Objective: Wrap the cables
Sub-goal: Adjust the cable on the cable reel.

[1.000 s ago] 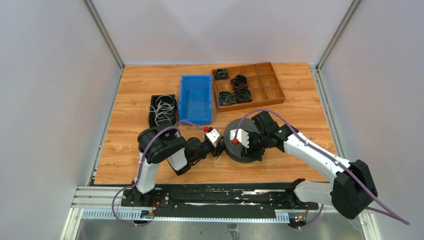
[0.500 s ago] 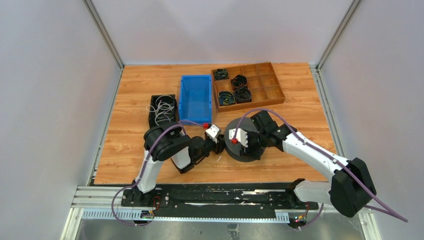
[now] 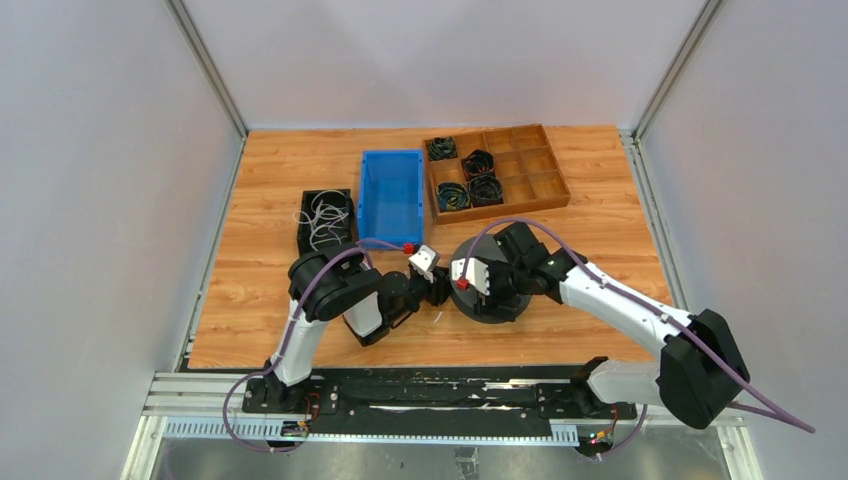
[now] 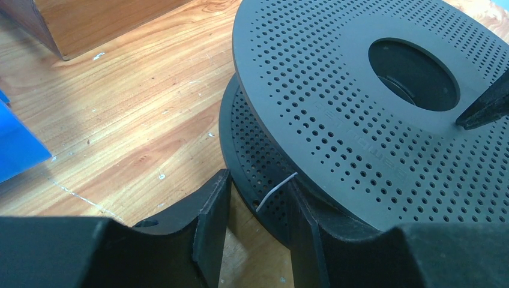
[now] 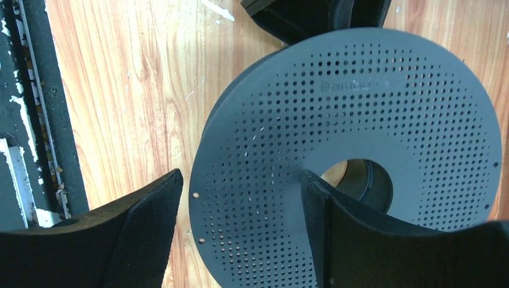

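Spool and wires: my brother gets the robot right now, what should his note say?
Left gripper: jaws open at the spool's left edge. A short wire end pokes out between its discs and lies between the jaws, not pinched.
Right gripper: jaws open over the spool, one finger by its centre hole, the other just off its rim.
Cables: a loose tangle lies in the black bin.
Done: one end seems fed into the spool; no turns show.
Left: grip that end and wind the wire on.
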Tool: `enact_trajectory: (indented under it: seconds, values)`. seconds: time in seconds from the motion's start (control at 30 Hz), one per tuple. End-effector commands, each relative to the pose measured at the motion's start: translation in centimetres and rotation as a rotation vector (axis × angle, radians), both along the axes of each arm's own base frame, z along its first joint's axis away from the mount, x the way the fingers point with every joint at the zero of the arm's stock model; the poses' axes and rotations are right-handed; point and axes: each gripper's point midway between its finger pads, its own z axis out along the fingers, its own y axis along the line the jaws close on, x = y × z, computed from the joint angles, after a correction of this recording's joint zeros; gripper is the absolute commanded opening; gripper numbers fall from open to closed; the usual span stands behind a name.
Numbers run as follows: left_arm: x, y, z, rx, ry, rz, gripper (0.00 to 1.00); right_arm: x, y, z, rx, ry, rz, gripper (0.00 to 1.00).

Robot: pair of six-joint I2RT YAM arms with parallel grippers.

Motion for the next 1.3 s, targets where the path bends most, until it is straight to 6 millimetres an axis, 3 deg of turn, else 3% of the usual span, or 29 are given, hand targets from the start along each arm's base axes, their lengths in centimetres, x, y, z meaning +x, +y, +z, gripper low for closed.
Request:
enact_trajectory:
  seconds: [0.0,0.23,0.5,0.77,1.07,1.27]
  values:
    - [0.0,0.2,-0.4,0.008,-0.006,-0.001,0.43,-4.7,-2.3,-3.8,-0.179,0.197,-0.016,0.72]
    - [-0.3,-0.1,-0.1,-0.005,-0.006,-0.025,0.42,-4.2,-2.9,-4.7,-0.23,0.174,-0.009,0.61]
    - [-0.3,0.1,0.1,-0.011,-0.006,-0.02,0.42,-4.3,-4.1,-5.6,-0.293,0.173,-0.008,0.57]
    - [-0.9,0.2,-0.1,-0.016,0.006,-0.086,0.44,-4.4,-5.8,-5.0,-0.345,0.109,0.13,0.5]
    - [-1.0,0.1,0.4,-0.017,-0.009,-0.098,0.46,-3.3,-7.3,-2.0,-0.334,0.024,0.196,0.54]
    - [-1.0,0.1,1.1,-0.01,-0.043,-0.114,0.49,-3.9,-4.5,3.2,-0.091,0.06,0.023,0.63]
